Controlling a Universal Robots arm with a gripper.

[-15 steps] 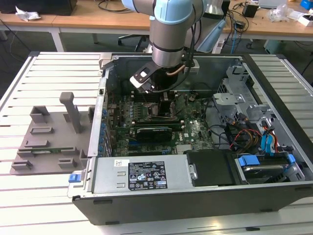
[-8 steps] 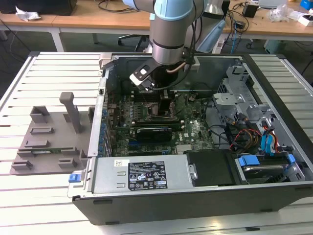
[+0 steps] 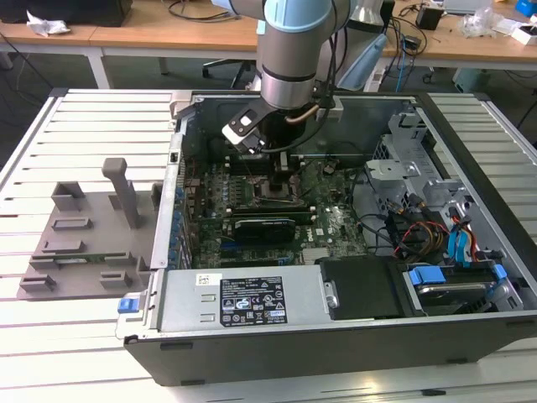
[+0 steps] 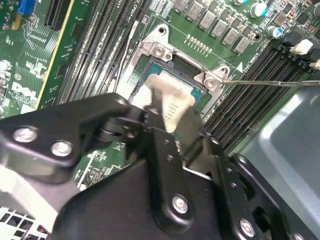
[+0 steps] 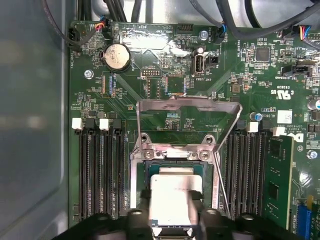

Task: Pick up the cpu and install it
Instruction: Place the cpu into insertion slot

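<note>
The cpu (image 5: pixel 172 192), a silvery square chip with a pale rim, sits between my gripper's (image 5: pixel 172 212) black fingers directly over the open socket (image 5: pixel 175 152) on the green motherboard. In the second wrist view the cpu (image 4: pixel 172 100) lies level within the socket frame (image 4: pixel 175 65), with the fingers (image 4: pixel 192 130) pressed against its two opposite edges. The socket's metal load plate (image 5: pixel 187 102) stands flipped open beyond it. In the exterior view my gripper (image 3: pixel 281 172) reaches down into the computer case (image 3: pixel 336 336) over the board's middle.
Black memory slots (image 5: pixel 97 170) flank the socket on both sides, and a thin lever wire (image 4: pixel 270 82) sticks out beside it. A long black expansion card (image 3: pixel 264 227) lies near the socket. A grey fixture (image 3: pixel 84 235) stands on the slatted table at the exterior view's left.
</note>
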